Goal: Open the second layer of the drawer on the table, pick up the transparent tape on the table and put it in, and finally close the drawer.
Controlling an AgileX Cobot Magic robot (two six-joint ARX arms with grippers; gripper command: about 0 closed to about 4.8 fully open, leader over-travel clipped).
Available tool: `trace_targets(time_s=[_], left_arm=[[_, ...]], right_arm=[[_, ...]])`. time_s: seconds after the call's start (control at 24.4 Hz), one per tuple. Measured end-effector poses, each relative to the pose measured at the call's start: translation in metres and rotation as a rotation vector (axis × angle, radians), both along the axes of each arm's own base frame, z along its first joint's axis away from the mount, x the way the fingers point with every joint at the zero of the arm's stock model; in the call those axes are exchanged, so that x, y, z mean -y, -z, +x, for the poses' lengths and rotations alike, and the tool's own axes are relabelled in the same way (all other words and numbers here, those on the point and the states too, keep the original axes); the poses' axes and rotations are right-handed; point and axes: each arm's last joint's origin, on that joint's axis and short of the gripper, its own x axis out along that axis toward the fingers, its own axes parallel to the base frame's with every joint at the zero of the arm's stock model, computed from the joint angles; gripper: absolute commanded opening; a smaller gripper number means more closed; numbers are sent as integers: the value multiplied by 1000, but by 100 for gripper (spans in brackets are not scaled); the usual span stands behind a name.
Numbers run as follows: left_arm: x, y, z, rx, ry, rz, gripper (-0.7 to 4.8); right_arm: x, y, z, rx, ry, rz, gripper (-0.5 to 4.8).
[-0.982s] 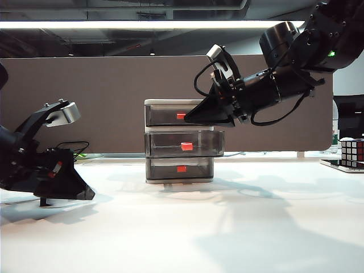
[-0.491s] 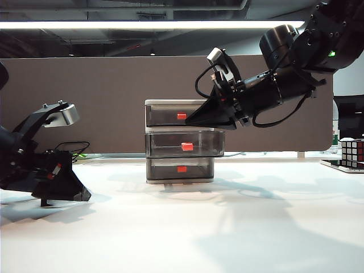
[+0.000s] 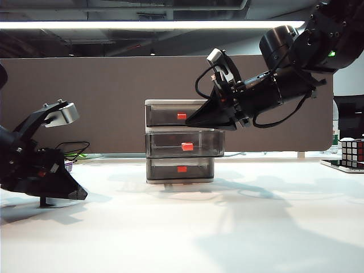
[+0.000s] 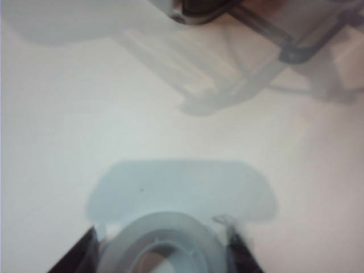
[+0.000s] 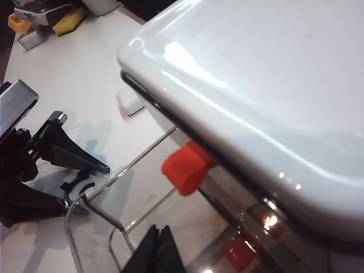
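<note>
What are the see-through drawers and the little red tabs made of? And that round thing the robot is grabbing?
The drawers look like smoky clear plastic: you see through their walls, and they shine. The red tabs seem to be solid matte plastic. The white top looks like glossy plastic, mirroring the lights. The transparent tape, between the left gripper's fingers, looks like cloudy clear film, though it's blurry.

A long ceiling strip light [image 3: 153, 24] across the top of my exterior view burns bright, washing the tabletop [image 3: 187, 227] nearly white and throwing soft grey shadows beneath both arms. My left wrist view is hazy and out of focus, pale all over, with one broad shadow mid-frame. My right wrist view is sharper, with glare streaks on the glossy white drawer top [image 5: 273, 91].
</note>
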Motion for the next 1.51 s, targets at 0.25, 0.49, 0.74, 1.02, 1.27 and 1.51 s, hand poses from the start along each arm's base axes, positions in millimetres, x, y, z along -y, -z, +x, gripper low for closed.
trace_targets(time_s=[0.25,0.49,0.74,1.02,1.27,1.51], left_arm=[[0,-3,-2,6,12,0,119],[1,-54,-6,189,24,-42,120],[22,-100,8,303,126,-96,120],[58,-126,25,366,227,-110,120],[100,-112,45,295,320,-102,120],[115,-99,58,262,312,-75,182]], right_arm=[[0,0,0,0,0,0,-3],[0,0,0,0,0,0,-3],[0,0,0,-1,0,0,-3],[0,0,0,0,-1,1,-3],[0,0,0,-1,-1,1,-3],[0,0,0,-2,-2,2,-3]])
